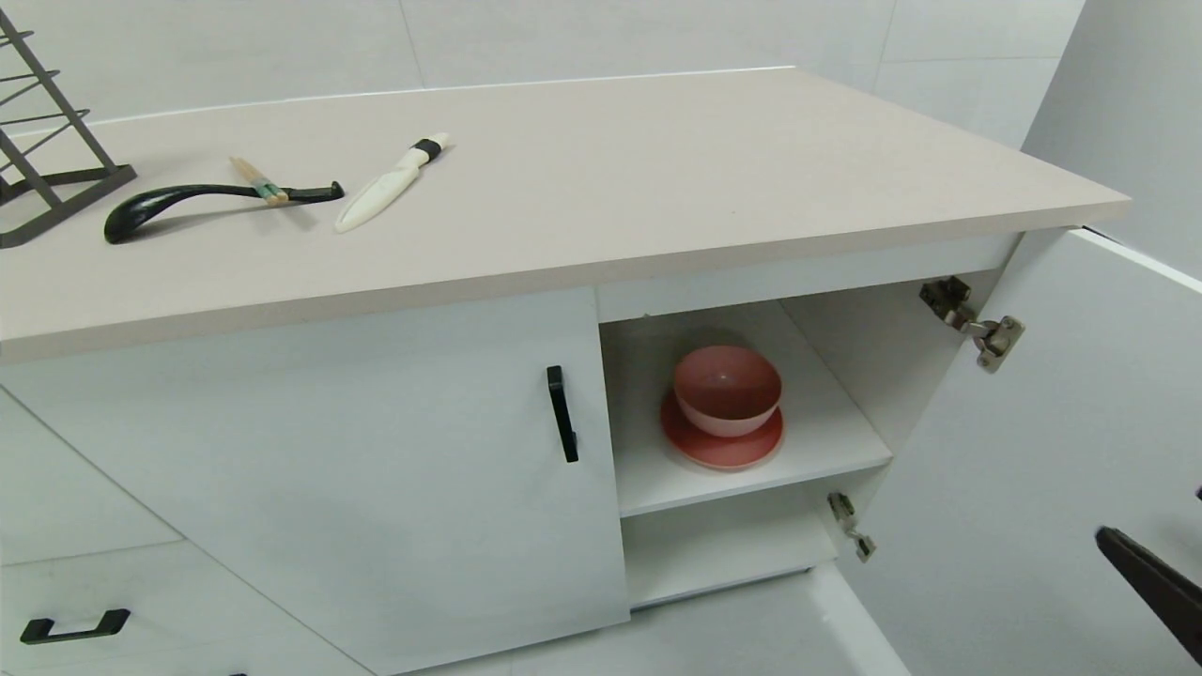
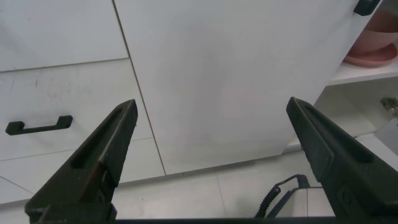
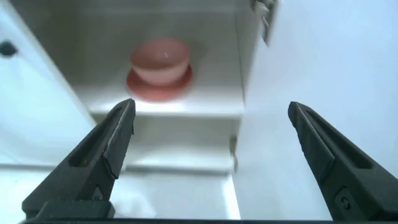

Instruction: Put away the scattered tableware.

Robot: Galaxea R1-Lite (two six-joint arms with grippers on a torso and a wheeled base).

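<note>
The counter (image 1: 657, 169) carries three loose utensils near its left end, just right of a dark wire rack (image 1: 47, 160). A black ladle (image 1: 188, 202) lies flat with its long axis running left to right. Its bowl is toward the rack and its handle tip points right. A pair of chopsticks (image 1: 258, 180) lies across the ladle handle, touching it, angled from the far left to the near right. Just right of the ladle's handle tip is what looks like a white sheathed knife (image 1: 390, 183). It lies diagonally, its broad end near and to the left, and its black-banded end far and to the right.

Below the counter, the cabinet's left door (image 1: 376, 451) is closed and its right door (image 1: 1033, 451) is swung wide open. On the upper shelf (image 1: 826, 441) inside, a pink bowl (image 1: 728, 385) sits upright on a pink plate (image 1: 723, 449).

The left gripper (image 2: 210, 104) hangs low before the closed door, its fingers (image 2: 106, 155) spread wide and holding nothing. The right gripper (image 3: 210, 104) faces the open compartment, in line with the bowl and plate but well short of them. It is empty too, with its fingers (image 3: 99, 158) wide apart.
</note>
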